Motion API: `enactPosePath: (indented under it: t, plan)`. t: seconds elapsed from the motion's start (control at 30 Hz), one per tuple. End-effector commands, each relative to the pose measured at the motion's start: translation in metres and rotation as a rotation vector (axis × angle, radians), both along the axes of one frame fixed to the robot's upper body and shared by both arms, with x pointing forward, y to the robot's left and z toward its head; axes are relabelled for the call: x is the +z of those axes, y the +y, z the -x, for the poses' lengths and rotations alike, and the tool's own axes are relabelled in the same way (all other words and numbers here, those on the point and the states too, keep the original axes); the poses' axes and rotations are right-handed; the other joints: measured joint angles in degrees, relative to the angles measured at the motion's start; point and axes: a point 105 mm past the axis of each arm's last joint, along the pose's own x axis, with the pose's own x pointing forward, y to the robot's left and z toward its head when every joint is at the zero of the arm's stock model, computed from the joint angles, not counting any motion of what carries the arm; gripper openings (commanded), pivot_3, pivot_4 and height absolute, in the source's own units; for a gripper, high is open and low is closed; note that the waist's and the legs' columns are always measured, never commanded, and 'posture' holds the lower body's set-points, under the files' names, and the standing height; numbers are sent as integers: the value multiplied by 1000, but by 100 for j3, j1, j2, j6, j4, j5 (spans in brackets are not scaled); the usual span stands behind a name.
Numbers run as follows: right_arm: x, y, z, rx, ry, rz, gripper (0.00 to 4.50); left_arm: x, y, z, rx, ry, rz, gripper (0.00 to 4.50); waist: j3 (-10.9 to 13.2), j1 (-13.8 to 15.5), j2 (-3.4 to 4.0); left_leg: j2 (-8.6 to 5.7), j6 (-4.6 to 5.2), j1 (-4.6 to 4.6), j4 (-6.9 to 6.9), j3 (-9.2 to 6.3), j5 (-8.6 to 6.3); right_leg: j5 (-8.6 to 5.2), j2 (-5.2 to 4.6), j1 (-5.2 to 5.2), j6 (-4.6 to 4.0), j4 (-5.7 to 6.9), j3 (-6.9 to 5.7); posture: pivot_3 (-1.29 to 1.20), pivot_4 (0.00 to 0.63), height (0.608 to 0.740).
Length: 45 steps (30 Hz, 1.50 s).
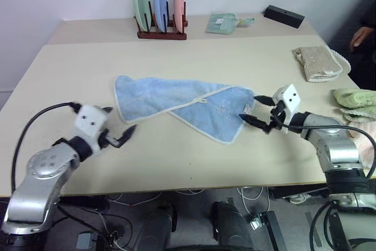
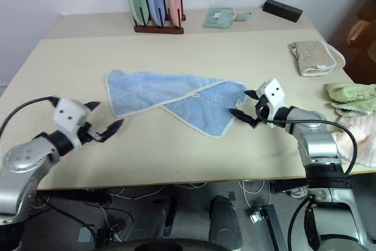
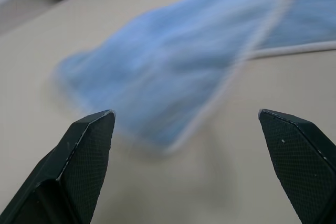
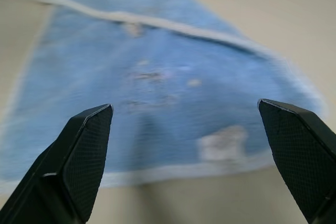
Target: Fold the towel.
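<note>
The light blue towel point(image 1: 182, 107) lies crumpled flat in the middle of the table point(image 1: 176, 163), one part folded over along a white-trimmed diagonal edge. My left gripper point(image 1: 120, 124) hovers open just short of the towel's near left corner, which lies ahead of its black fingers point(image 3: 89, 145) in the left wrist view. Over at the towel's right end, my right gripper point(image 1: 257, 110) stands open, the fingertips close to the cloth's edge. In the right wrist view the towel point(image 4: 157, 77) spreads ahead between the spread fingers point(image 4: 84, 145). Neither gripper holds anything.
At the back stand a wooden rack with three plates point(image 1: 160, 4), a small green dustpan point(image 1: 222, 23) and a black box point(image 1: 284, 14). A beige quilted cloth point(image 1: 317, 62) and a fluffy light green towel point(image 1: 355, 99) lie at the right. A person's hand point(image 1: 361, 36) shows at the far right.
</note>
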Motion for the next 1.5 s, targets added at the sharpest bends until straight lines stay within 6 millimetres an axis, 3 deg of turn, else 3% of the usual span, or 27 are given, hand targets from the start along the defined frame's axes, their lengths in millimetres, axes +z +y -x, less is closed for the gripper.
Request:
enactPosePath:
  t: [0.03, 0.17, 0.27, 0.43, 0.77, 0.87, 1.1, 1.27, 1.5]
  plan:
    - [23, 7, 1, -11, -96, -17, 4500, 7, -9, -12, 5, -64, -100, 4470, 0, -11, 0, 0, 0, 2, 0, 0, 0, 0, 1, 0, 0, 2, 0, 0, 150, 740]
    - [29, 20, 4, 16, -109, -46, 4500, 2, -5, -22, 31, -62, -193, 4470, 0, -54, 2, 1, 2, 5, -8, 6, -1, 0, 6, -3, 0, 2, 3, 0, 150, 740]
    - [31, 24, 0, 7, -119, -55, 4500, -11, 12, -27, 41, -42, -363, 4470, 2, -25, 1, 1, 3, 4, -7, 6, -2, 0, 7, -4, 0, 2, 4, 0, 150, 740]
    - [30, 26, -2, 1, -130, -59, 4500, -29, 38, -31, 52, 23, -496, 4470, 3, -12, 3, 2, 3, 2, -6, 6, -2, 0, 5, -4, 1, 0, 5, 0, 150, 740]
    - [33, 28, -3, -10, -149, -86, 4500, -49, 38, -56, 57, 65, -369, 4470, 2, 15, 6, -1, 3, 4, 0, 3, -1, 1, 2, -2, 2, 5, 4, 0, 150, 740]
    - [34, 28, -3, -12, -153, -86, 4500, -48, 42, -65, 84, 51, -373, 3667, 1, -7, 6, -2, 3, 5, 0, 4, -1, 1, 2, -1, 3, 6, 4, 0, 150, 740]
    - [39, 26, -3, -16, -183, -56, 4500, -45, 41, -70, 71, 24, -386, 41, 1, -46, 6, -1, 2, 6, -4, 4, -1, 1, 5, -6, 3, 8, 4, 0, 150, 740]
    - [43, 28, -13, 1, -199, 63, 4500, -35, 45, -64, 86, 0, -378, 41, 2, -47, 7, -1, 3, 5, -3, 6, -1, 1, 4, -7, 3, 8, 5, 0, 150, 740]
    - [31, 12, -58, -111, -171, 212, 4500, -27, 49, -42, 85, -12, -342, 41, 4, -51, 7, 1, 2, 4, -5, 8, -1, 2, 4, -9, 2, 8, 6, 0, 150, 740]
